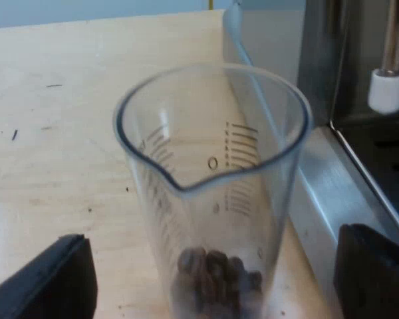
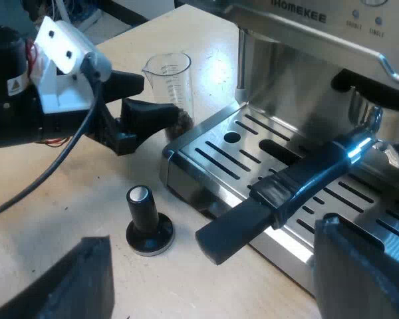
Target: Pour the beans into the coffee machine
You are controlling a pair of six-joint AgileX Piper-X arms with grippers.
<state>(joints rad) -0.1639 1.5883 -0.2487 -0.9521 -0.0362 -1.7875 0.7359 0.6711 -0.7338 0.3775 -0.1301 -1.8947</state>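
In the left wrist view, a clear measuring glass (image 1: 213, 179) is seen standing upright on the pale wooden surface (image 1: 53, 133), well in from the surface's edge that shows beyond it. A small heap of dark coffee beans (image 1: 216, 276) lies at its bottom. Printed graduation lines run down the wall; a single "0" can be read among them, and the other figures cannot be made out. The left gripper (image 1: 209, 266) is held with its fingers (image 1: 53, 282) spread apart, one on each side of the glass, with a gap seen between each finger and the glass. Just beside the glass runs the metal base of the espresso machine (image 1: 332, 193), and a steam wand with a white tip (image 1: 387, 90) hangs over the tray.

In the right wrist view, the name "HOMEKEE" (image 2: 299, 16) is read on the machine's front panel; the small words under the buttons read "DOUBLE" and "SINGLE". A yellow warning triangle (image 2: 13, 84) is stuck on the left arm. The holder's dark handle (image 2: 299, 179) is locked in and juts over the slotted drip tray (image 2: 219, 156). A tamper with a black knob (image 2: 148, 222) stands on the surface near the tray's corner. The right gripper (image 2: 213, 286) is held with its fingers wide apart, grasping nothing.
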